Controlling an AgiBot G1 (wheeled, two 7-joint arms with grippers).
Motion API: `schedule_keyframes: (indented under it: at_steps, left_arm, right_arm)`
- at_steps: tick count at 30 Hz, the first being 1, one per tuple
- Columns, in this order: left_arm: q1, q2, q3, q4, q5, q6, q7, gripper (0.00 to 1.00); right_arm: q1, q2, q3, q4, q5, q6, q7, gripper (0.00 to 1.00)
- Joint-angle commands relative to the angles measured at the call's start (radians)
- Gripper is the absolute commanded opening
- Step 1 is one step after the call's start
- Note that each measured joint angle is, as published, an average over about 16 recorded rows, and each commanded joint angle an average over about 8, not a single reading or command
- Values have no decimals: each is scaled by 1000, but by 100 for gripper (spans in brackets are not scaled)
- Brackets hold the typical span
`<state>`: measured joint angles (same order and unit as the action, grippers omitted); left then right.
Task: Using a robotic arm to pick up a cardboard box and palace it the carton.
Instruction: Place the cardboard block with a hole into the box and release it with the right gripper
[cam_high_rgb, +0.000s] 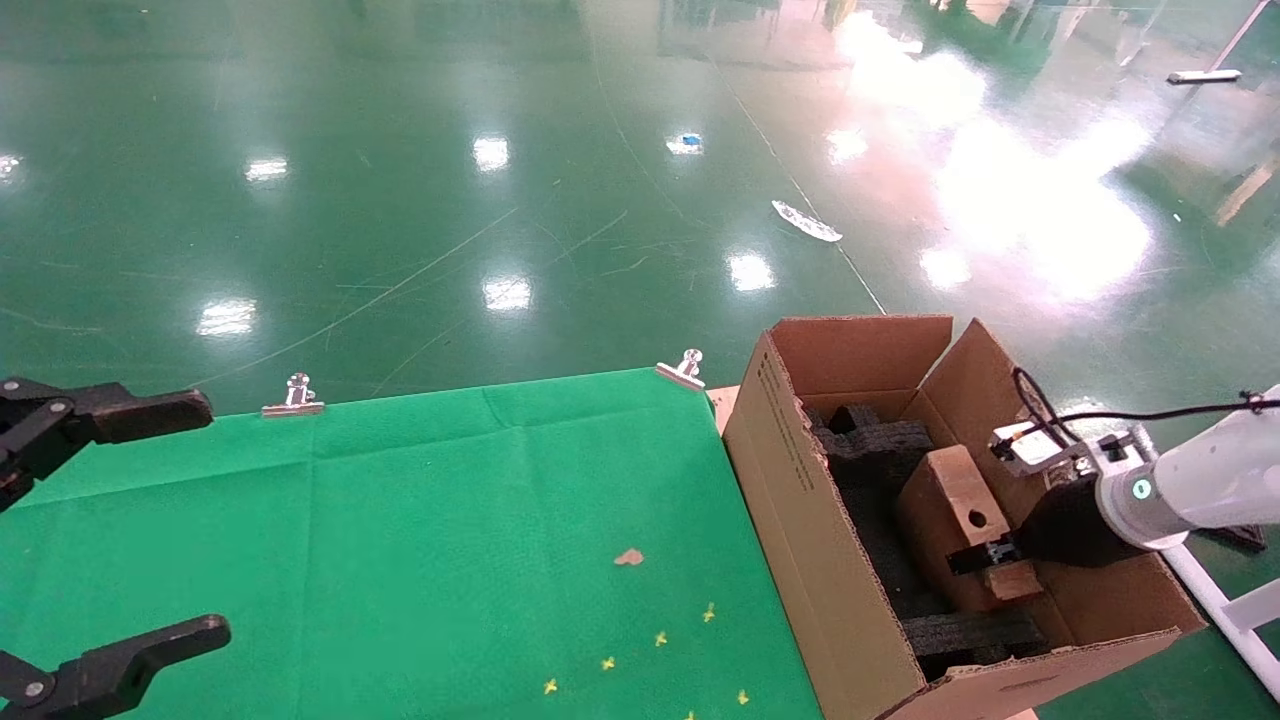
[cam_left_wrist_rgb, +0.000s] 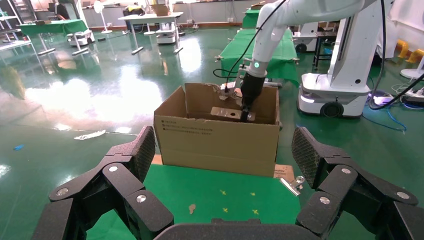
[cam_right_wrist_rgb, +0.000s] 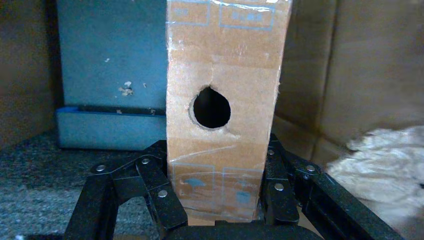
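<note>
The large brown carton (cam_high_rgb: 800, 500) stands open at the right end of the green table; it also shows in the left wrist view (cam_left_wrist_rgb: 215, 142). The white-cased right arm reaches into it. Its right gripper (cam_high_rgb: 990, 555) is shut on the small taped cardboard box (cam_high_rgb: 950, 500), which has a round hole in its narrow face and sits tilted inside the carton over black foam blocks (cam_high_rgb: 880, 440). In the right wrist view the fingers (cam_right_wrist_rgb: 165, 200) clamp both sides of the box (cam_right_wrist_rgb: 220, 65). My all-black left gripper (cam_high_rgb: 212, 518) is open and empty at the table's left edge.
The green cloth table (cam_high_rgb: 400, 550) carries two metal clips (cam_high_rgb: 293, 400) (cam_high_rgb: 683, 370) on its far edge, a small brown scrap (cam_high_rgb: 628, 557) and several yellow marks. Shiny green floor lies beyond. A white frame (cam_high_rgb: 1220, 600) stands right of the carton.
</note>
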<state>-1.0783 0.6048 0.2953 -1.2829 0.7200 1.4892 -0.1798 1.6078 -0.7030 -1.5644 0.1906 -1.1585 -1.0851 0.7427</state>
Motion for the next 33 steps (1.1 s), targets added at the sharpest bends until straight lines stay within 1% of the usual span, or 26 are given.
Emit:
schedule_keyframes:
  at_steps: [1, 6, 7, 19, 33]
  left_arm:
    - [0, 0, 0, 0, 0, 0, 0, 100]
    - [0, 0, 0, 0, 0, 0, 0, 100]
    - [0, 0, 0, 0, 0, 0, 0, 100]
    - [0, 0, 1, 0, -1, 0, 1, 100]
    - [0, -1, 2, 0, -1, -1, 1, 100]
  right_arm:
    - [-27, -8, 10, -9, 18, 16, -24, 27]
    - [-39, -12, 26, -32, 42, 7, -80, 90]
    - [-38, -14, 27, -37, 43, 5, -86, 100]
    - [-8, -50, 11, -108, 16, -9, -111, 100]
    - [53, -45, 10, -138, 11, -20, -155, 100]
